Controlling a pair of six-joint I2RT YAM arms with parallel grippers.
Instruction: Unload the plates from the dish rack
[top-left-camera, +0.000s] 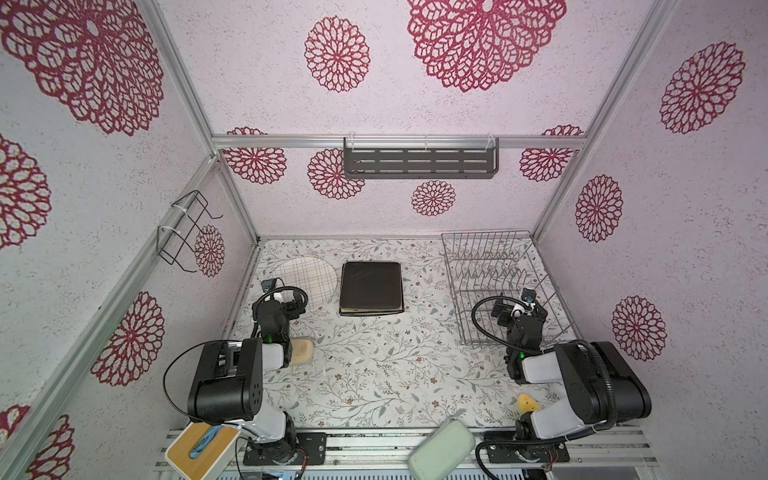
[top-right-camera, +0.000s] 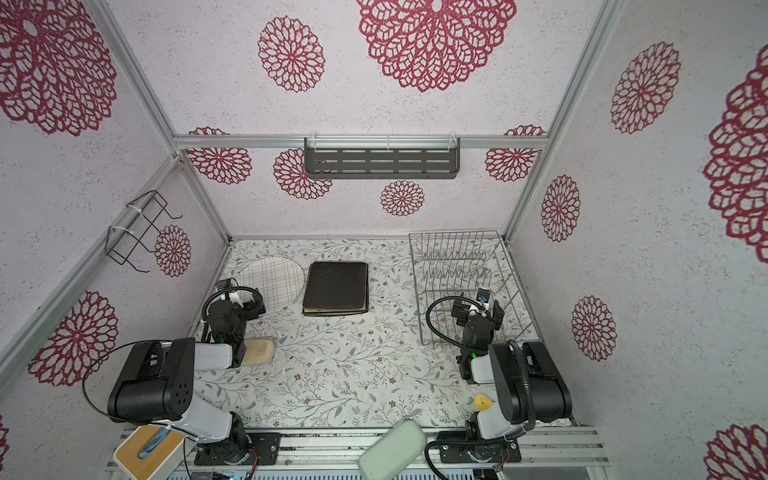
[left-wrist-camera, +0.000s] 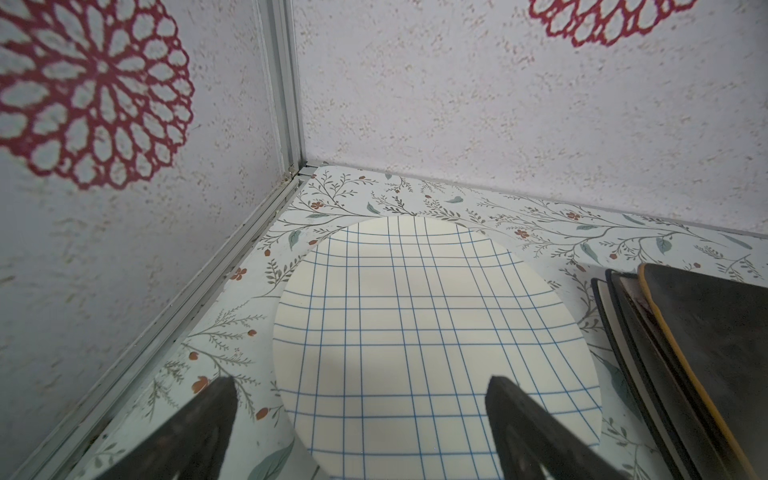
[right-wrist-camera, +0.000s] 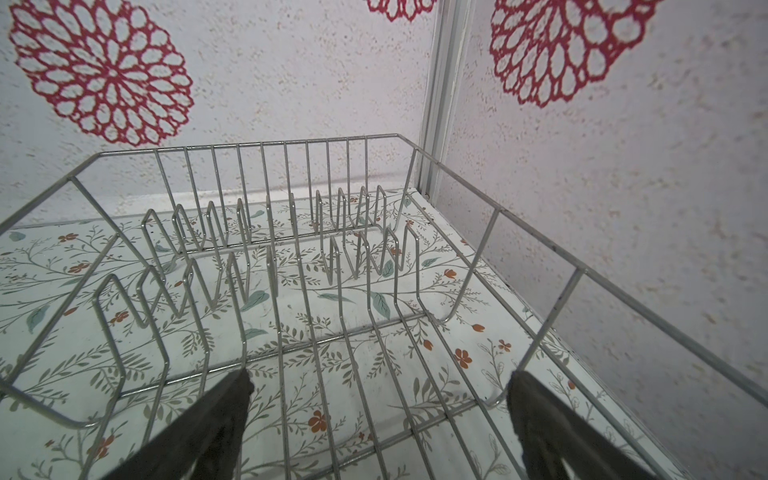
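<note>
The dish rack (top-left-camera: 500, 286) stood in the table's far right corner, and through its wires and upright prongs I saw only the floral tabletop (top-left-camera: 374, 374). My right gripper (right-wrist-camera: 380, 376) hung over the rack's near end, jaws spread wide and gripping nothing. The plates lay out on the tabletop. The round cream plate (left-wrist-camera: 415, 332) with its grid lines sat flat by the far left corner. Just beside it was a stack of square plates (top-left-camera: 371, 287), a dark brown one on top, with other rims showing beneath it in the left wrist view. My left gripper (left-wrist-camera: 361, 382) hovered over the round plate's near edge, jaws likewise released and holding nothing.
</note>
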